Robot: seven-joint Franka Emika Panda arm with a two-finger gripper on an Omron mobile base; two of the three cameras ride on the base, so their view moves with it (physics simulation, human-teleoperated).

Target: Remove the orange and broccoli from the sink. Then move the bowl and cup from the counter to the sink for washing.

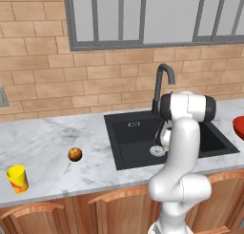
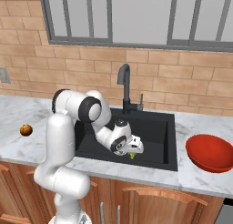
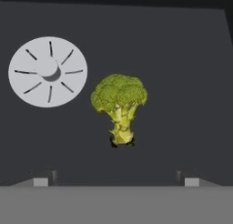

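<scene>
Green broccoli (image 3: 119, 104) lies on the floor of the black sink (image 2: 157, 127), beside the white drain (image 3: 48, 71). The robot's jaws (image 3: 116, 180) hang right above it, spread wide and holding nothing. On the marble surface (image 1: 47, 142) sit the orange (image 1: 75, 154) and the yellow cup (image 1: 17, 178), left of the sink. The red bowl (image 2: 210, 152) sits to the right.

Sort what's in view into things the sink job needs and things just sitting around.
Job: orange, broccoli, sink, bowl, cup, open gripper.
Just there: faucet, drain, window, wall outlet.
</scene>
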